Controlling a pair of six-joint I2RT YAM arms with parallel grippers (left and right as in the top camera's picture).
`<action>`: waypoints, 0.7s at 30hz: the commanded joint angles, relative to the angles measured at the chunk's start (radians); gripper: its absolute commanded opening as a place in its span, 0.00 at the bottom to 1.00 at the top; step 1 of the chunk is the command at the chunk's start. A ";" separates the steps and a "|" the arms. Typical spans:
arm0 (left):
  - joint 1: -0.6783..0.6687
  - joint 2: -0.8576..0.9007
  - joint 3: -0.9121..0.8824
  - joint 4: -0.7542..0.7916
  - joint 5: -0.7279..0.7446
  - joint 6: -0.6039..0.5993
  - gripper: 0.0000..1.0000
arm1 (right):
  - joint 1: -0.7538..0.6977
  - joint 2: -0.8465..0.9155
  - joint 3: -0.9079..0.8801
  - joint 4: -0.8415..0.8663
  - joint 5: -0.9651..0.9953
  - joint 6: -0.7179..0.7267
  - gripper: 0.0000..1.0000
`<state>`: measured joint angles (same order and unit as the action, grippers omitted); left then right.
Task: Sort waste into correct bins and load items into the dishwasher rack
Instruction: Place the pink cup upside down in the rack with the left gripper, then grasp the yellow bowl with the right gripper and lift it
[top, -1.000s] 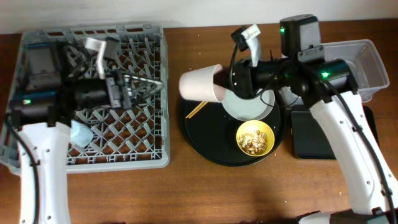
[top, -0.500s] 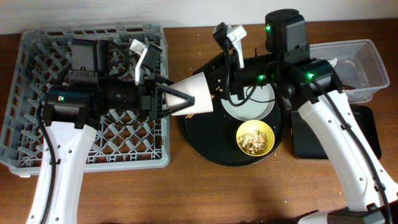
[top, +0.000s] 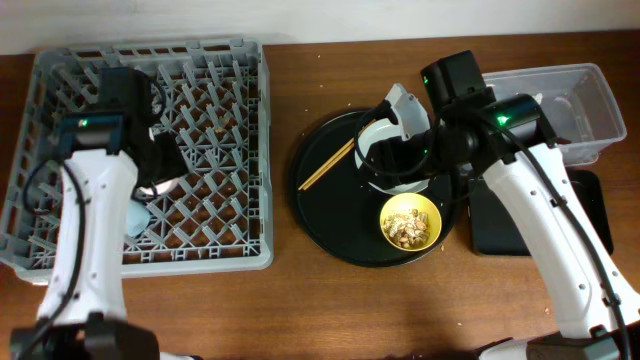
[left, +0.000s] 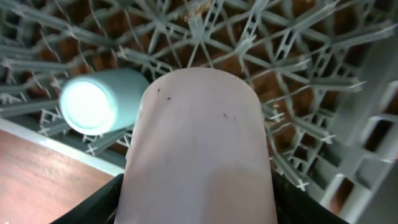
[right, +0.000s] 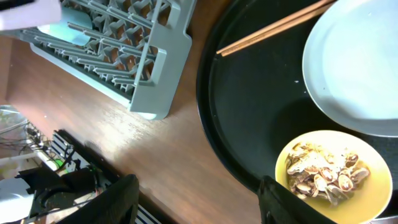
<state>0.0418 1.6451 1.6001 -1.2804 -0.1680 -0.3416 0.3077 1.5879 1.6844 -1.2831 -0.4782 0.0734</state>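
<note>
Pink cup (left: 199, 143) gripped in left fingers (left: 93, 204), over rack (top: 200, 258) at frame left, beside lying blue cup (left: 93, 102). Empty right fingers (right: 118, 199) spread wide above round tray (right: 249, 124), near grey bowl (right: 360, 68).

The whole table (top: 300, 300) is seen straight down from overhead. The rack (left: 373, 93) is viewed closely from the left wrist, the round tray (right: 249, 112) from higher up by the right wrist. The rack is shared by all 3 views.

Rack (top: 150, 47) pegs crowd pink cup (left: 199, 143); blue cup (left: 99, 102) seemingly touching.
</note>
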 joint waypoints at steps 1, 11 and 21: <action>0.003 0.088 0.005 -0.023 0.061 -0.029 0.63 | 0.006 0.005 0.003 -0.004 0.020 -0.004 0.64; 0.003 0.111 -0.182 0.073 0.101 -0.024 0.81 | 0.006 0.006 0.003 -0.012 0.023 0.019 0.68; -0.070 -0.008 0.165 0.077 0.581 0.365 0.99 | 0.007 0.024 -0.029 -0.043 0.290 0.224 0.67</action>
<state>0.0227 1.7309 1.6550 -1.2453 0.1963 -0.1734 0.3088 1.5906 1.6814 -1.3212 -0.2638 0.2371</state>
